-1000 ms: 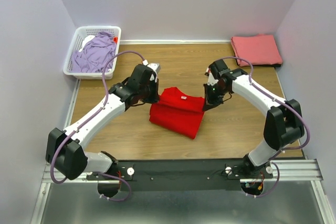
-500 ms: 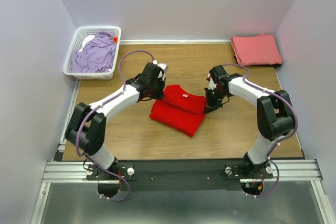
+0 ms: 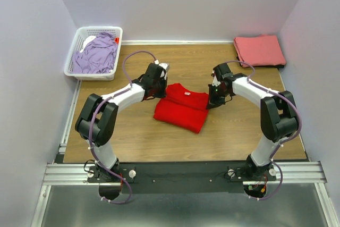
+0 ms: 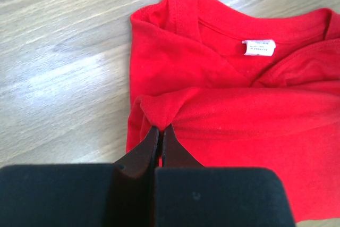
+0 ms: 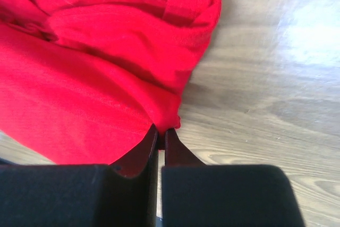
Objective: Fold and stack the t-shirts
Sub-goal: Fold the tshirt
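Pale lilac walls close in a wooden table (image 3: pixel 234 126) on three sides: a back wall (image 3: pixel 180 3) across the top, a left wall (image 3: pixel 32 51) and a right wall (image 3: pixel 319 51). A white strip runs along the table's far edge. An aluminium rail (image 3: pixel 308 171) crosses the lower frame, with a grey metal sheet (image 3: pixel 186 206) beneath. Soft glare whitens the wood grain.

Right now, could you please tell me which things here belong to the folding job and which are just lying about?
Job: red shirt, pinched by the left end effector and right end effector; folded pink shirt; crumpled lavender shirt.
Lying about: white basket holding the lavender one.
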### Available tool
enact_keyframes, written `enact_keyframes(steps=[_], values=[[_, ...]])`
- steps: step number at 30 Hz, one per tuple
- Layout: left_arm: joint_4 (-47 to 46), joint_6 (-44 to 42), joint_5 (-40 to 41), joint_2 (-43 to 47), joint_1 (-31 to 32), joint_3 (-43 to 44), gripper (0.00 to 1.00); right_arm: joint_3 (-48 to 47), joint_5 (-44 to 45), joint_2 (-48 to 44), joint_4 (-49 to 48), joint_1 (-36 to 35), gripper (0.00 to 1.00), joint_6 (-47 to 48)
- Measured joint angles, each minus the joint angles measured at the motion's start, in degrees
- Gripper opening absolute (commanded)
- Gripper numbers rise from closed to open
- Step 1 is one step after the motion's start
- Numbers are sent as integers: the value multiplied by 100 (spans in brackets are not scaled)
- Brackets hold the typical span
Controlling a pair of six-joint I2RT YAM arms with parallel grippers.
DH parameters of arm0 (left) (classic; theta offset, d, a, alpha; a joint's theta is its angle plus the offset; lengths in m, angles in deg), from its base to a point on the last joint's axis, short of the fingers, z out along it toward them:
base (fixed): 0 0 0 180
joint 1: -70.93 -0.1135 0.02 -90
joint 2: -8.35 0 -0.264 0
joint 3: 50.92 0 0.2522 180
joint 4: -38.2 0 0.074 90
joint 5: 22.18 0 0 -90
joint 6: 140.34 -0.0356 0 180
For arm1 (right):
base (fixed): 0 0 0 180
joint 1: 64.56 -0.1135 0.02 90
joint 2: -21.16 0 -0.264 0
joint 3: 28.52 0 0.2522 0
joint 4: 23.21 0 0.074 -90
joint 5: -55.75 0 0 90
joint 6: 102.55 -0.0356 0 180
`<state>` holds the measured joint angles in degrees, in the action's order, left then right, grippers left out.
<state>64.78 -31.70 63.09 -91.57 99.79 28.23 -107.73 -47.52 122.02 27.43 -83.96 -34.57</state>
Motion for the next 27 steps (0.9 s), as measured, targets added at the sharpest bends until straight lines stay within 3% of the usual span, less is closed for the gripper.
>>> enact_keyframes(steps=[8,14,16,20,22,27], values=[[-470,177,0,-256,-190,-339,0,-446,162,-291,-136,0,7,-4],[-634,236,2,-428,-192,-341,2,-345,321,-284,-457,2,31,-72],[-638,243,11,-428,-203,-339,9,-308,470,-260,-492,11,39,-105],[-632,315,92,-398,-267,-339,56,-295,695,-264,-533,46,47,-160],[-625,326,140,-308,-289,-339,68,-286,789,-319,-549,50,47,-157],[-619,369,153,232,-299,-376,69,-76,684,-997,-708,50,43,-138]])
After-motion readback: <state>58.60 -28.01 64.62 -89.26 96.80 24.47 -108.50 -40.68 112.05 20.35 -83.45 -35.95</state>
